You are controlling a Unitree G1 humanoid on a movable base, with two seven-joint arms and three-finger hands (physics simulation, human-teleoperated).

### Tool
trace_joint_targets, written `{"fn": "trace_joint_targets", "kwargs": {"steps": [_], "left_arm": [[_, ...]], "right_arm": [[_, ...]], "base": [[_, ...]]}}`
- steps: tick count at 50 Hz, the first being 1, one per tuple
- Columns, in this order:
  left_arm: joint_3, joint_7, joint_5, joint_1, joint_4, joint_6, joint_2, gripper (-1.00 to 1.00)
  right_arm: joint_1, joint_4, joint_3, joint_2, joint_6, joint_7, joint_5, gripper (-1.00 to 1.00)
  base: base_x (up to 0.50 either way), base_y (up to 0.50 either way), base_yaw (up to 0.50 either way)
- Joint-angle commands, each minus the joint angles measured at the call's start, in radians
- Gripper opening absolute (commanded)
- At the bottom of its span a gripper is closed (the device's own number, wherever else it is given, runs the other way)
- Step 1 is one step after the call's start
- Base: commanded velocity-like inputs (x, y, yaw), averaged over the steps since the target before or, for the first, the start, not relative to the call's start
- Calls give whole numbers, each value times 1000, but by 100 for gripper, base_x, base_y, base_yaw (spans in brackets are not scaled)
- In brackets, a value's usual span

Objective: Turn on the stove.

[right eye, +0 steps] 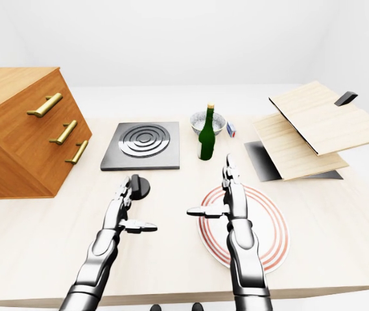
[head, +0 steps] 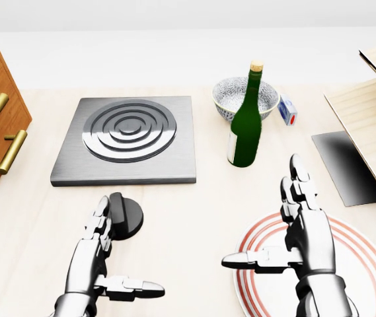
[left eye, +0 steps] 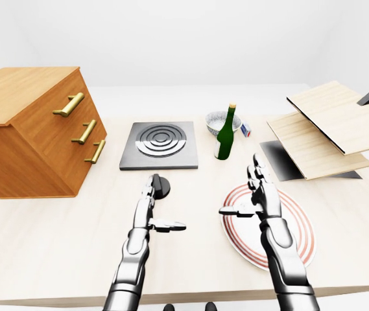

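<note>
- Drawers (left eye: 38, 133) of brown wood with brass handles, at far left of the left-eye view, on the pale table (head: 188, 218).
- Left hand (head: 92, 261) low in the head view, fingers spread apart and holding nothing, thumb pointing right; fingertips (head: 102, 210) right at the left edge of the black knob (head: 124, 215), contact not clear.
- Stove (head: 128, 139), a grey square plate with ringed burner, just above the knob, toward upper left of the head view.
- Green bottle (head: 246, 122) upright, right of the stove; patterned bowl (head: 240, 96) just behind it; small blue-and-white box (head: 288, 109) beside the bowl.
- Right hand (head: 306, 241) open too, fingers extended, thumb pointing left, over the red-ringed plate (head: 359, 264).
- Wooden boards (left eye: 327, 126) stacked and tilted at far right, over a dark flat sheet (head: 343, 165).
</note>
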Motion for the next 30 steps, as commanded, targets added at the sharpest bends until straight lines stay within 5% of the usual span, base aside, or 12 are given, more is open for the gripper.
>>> {"fn": "trace_joint_targets", "kwargs": {"steps": [1, 6, 8, 18, 22, 30], "left_arm": [[-29, -21, 7, 34, -6, 0, -16, 100], [-40, -27, 6, 39, -12, 0, -22, 100], [-44, -50, -18, 53, -61, 36, -25, 100], [-98, -51, -45, 72, -195, 128, -51, 100], [-88, -20, -46, -51, -163, 175, -70, 100], [-14, 63, -76, -359, -48, 175, -69, 100]], "right_arm": [[-7, -8, -11, -3, 10, 0, 12, 100], [-17, 11, -11, -4, 4, -5, 10, 100], [-16, 1, -12, -5, 12, -5, 13, 100], [-16, -13, -18, -7, 25, -8, 21, 100], [-15, -10, -16, -7, 21, -9, 18, 100], [-22, -16, -26, -12, 32, -4, 30, 100]], "base": [[0, 0, 0], [0, 0, 0], [0, 0, 0], [0, 0, 0], [0, 0, 0], [0, 0, 0]]}}
